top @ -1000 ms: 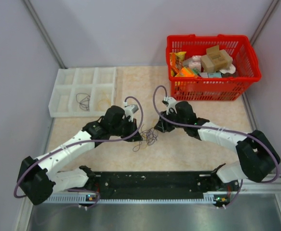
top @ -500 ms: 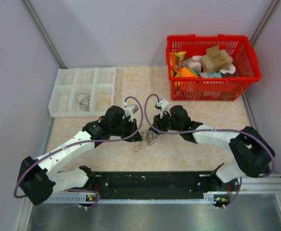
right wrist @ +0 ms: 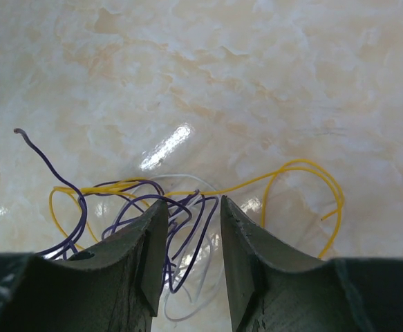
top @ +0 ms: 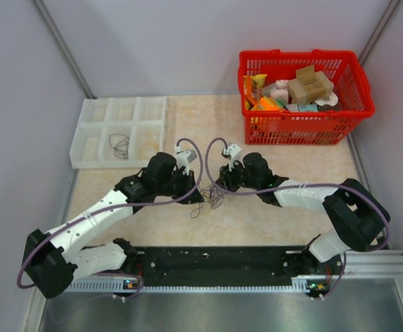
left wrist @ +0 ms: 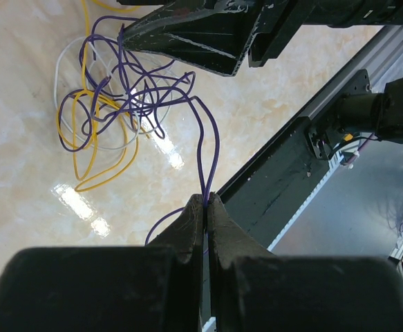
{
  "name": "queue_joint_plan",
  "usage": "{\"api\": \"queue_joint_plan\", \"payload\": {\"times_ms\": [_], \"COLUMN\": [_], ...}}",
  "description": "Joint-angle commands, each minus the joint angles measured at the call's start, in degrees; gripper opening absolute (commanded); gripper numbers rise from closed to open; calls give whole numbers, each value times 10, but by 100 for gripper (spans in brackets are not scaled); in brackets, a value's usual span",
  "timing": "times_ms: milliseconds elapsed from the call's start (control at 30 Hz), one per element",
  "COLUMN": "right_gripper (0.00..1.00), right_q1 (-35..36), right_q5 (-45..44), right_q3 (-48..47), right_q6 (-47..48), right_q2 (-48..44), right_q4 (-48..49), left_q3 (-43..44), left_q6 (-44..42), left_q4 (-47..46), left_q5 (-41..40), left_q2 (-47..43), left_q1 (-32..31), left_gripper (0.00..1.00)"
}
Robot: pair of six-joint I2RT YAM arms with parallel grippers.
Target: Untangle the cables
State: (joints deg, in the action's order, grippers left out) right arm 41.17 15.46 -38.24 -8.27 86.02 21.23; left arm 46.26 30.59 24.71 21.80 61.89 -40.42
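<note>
Our right hand (right wrist: 193, 207) has swung in toward mid-tabletop (right wrist: 270, 76) and now straddles the cables (right wrist: 187, 238), a tangle toward the near edge, fingers half spread, so a two-handed pull looks close. Our left hand (left wrist: 207, 202) pinches one purple strand (left wrist: 215, 149). The wires are thin, glossy loops: purple, yellow, white.

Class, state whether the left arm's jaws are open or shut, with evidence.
Shut: the left gripper has its jaws pressed together on a purple wire.
</note>
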Motion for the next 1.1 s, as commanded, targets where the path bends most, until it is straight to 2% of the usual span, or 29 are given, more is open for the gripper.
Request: {"api": "queue_joint_plan", "payload": {"times_ms": [0, 300, 367, 467, 533, 633, 833, 967, 1067], "right_gripper": [37, 38, 31, 16, 14, 2, 0, 0, 0], "right_q1": [10, 20, 22, 22, 23, 23, 22, 22, 23], "right_q5": [14, 20, -1, -31, -40, -54, -98, -134, -176], "right_q3": [9, -7, -5, 4, 11, 15, 8, -17, -52], "right_q6": [13, 0, -1, -1, 0, -2, -18, -27, -24], "right_q2": [3, 42, 36, 1, -30, -77, -167, -234, -292], "right_q4": [35, 77, 80, 75, 63, 35, -41, -117, -175], "left_q3": [5, 3, 2, -5, -13, -20, -25, -22, -22], "left_q6": [4, 6, 6, 9, 11, 11, 11, 4, 4], "left_q4": [-7, -6, -6, -8, -13, -20, -36, -35, -41], "left_q5": [3, 2, -1, -7, -7, -9, -7, -16, -19], "left_q2": [-13, -12, -14, -16, -16, -11, 8, 21, 27], "left_q1": [1, 1, 1, 1, 1, 1, 1, 1, 1], "left_gripper": [0, 0, 0, 0, 0, 0, 0, 14, 35]}}
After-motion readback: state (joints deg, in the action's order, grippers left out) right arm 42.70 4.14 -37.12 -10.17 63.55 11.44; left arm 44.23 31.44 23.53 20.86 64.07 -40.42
